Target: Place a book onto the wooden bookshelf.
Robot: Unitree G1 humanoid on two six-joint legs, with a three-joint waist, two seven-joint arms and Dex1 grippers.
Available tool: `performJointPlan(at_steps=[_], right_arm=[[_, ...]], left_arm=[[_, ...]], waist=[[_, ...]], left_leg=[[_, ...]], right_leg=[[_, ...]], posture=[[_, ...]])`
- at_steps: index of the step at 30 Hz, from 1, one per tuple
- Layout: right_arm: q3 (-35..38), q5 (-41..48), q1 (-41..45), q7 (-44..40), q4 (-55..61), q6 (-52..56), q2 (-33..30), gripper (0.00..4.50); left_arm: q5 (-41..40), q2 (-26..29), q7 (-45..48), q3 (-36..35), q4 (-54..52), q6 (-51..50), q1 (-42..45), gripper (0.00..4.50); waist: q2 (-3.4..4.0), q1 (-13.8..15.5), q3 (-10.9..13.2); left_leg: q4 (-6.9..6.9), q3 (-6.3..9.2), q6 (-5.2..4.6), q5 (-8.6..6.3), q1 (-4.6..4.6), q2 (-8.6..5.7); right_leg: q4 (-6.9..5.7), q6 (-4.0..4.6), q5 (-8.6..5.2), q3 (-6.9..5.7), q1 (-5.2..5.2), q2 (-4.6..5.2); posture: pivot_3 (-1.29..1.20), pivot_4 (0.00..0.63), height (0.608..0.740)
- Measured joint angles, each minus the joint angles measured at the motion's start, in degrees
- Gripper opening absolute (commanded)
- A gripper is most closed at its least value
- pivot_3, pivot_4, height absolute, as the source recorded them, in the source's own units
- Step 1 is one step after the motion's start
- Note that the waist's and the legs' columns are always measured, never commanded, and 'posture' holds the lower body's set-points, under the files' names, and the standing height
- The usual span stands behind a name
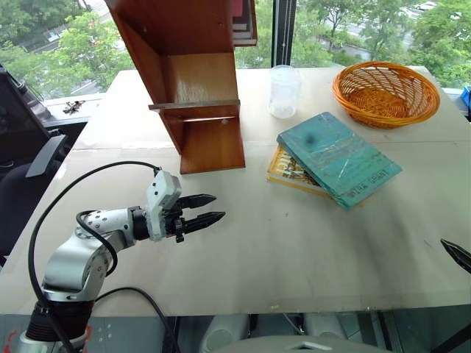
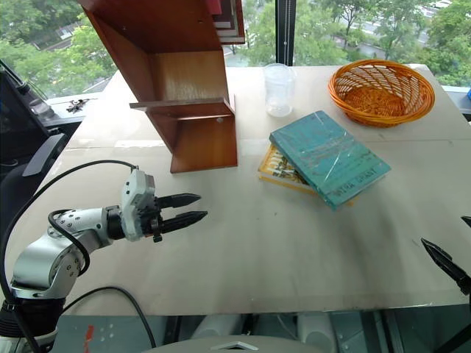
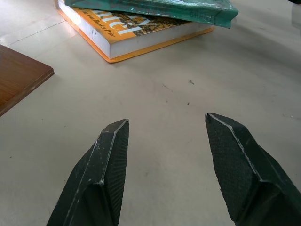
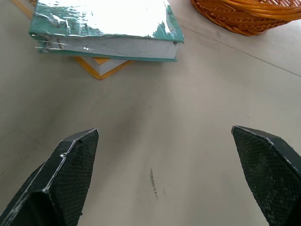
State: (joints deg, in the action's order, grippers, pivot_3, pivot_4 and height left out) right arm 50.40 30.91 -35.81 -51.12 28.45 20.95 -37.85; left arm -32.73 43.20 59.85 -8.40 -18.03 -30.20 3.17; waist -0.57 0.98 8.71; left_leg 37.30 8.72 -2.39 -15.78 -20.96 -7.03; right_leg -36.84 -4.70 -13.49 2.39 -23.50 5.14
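The teal book (image 1: 338, 158) lies flat at the table's right centre, stacked askew on a yellow-orange book (image 1: 288, 170). To the left of them, at the table's back, stands the reddish-brown wooden bookshelf (image 1: 199, 95), its lower shelf board bare. My left gripper (image 1: 219, 207) hovers low over the table in front of the bookshelf, open and empty, pointing toward the books (image 3: 141, 28). At the table's front right edge my right gripper (image 2: 444, 231) is open and empty, well short of the teal book (image 4: 106, 26).
An orange wicker basket (image 1: 385, 92) sits at the back right, and a clear plastic cup (image 1: 283, 92) stands between it and the bookshelf. Some books (image 1: 243, 22) stand on the upper shelf. A dark chair (image 1: 29, 162) is off the table's left side.
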Motion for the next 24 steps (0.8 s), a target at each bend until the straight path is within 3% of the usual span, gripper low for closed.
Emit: performJointPlan(at_steps=[6,12,16,19,20,23,24], right_arm=[[-4.9,-1.5,10.2,8.1,2.2,1.4,-0.1,4.50],[-9.7,8.3,20.5,17.6,8.6,22.1,-7.1,4.50],[-20.3,11.5,39.6,26.9,6.1,34.1,-12.1,3.34],[-27.8,8.0,47.6,29.3,0.3,37.6,-15.7,1.81],[-33.0,5.8,54.5,29.5,-5.6,38.8,-16.1,1.23],[-41.7,0.1,64.4,28.8,-16.4,38.0,-17.2,0.03],[-46.2,-3.5,70.0,27.5,-23.6,36.2,-17.3,0.03]], left_arm=[[-2.5,-3.1,-2.4,0.7,-1.9,-1.6,4.6,2.62],[-7.3,-3.2,-2.3,1.2,-4.6,-4.5,8.3,2.62],[-9.9,-3.2,-0.2,0.4,-8.6,-3.1,7.9,2.67],[-10.2,-3.2,0.2,-0.3,-10.1,-1.6,6.3,2.67],[-10.3,-3.2,0.2,0.0,-10.5,-1.5,5.5,2.67],[-10.9,-3.2,0.1,-0.5,-11.5,-1.4,4.5,2.67],[-11.2,-3.2,0.1,-0.8,-12.1,-1.1,3.6,2.67]], waist=[[-0.05,-0.2,0.0],[-0.04,-0.3,0.1],[-0.10,-0.8,0.1],[-0.17,-0.1,0.2],[-0.14,-0.2,0.2],[-0.13,-0.3,0.2],[-0.13,-0.4,0.2]], left_leg=[[0.01,-0.12,0.03,-0.03,0.00,0.01],[0.01,-0.15,0.04,-0.02,-0.09,0.07],[0.02,-0.39,0.02,-0.03,-0.07,0.11],[0.01,-0.23,0.03,-0.04,-0.17,0.14],[0.01,-0.36,0.04,-0.04,-0.23,0.14],[0.06,-0.40,0.03,-0.04,-0.47,0.13],[0.07,-0.42,0.03,-0.04,-0.63,0.13]], right_leg=[[0.04,-0.01,0.01,0.09,-0.02,-0.01],[0.04,0.00,0.01,0.10,-0.10,-0.06],[0.08,0.01,0.02,0.11,-0.13,0.01],[0.12,0.02,0.01,-0.06,-0.17,-0.01],[0.12,0.02,0.02,0.02,-0.26,0.00],[0.13,0.02,0.03,0.03,-0.51,0.01],[0.13,0.03,0.03,0.05,-0.67,0.00]], posture=[[0.00,0.150,0.740],[0.00,0.150,0.740],[0.00,0.150,0.740],[0.00,0.150,0.740],[0.00,0.150,0.740],[0.00,0.150,0.740],[0.00,0.150,0.740]])
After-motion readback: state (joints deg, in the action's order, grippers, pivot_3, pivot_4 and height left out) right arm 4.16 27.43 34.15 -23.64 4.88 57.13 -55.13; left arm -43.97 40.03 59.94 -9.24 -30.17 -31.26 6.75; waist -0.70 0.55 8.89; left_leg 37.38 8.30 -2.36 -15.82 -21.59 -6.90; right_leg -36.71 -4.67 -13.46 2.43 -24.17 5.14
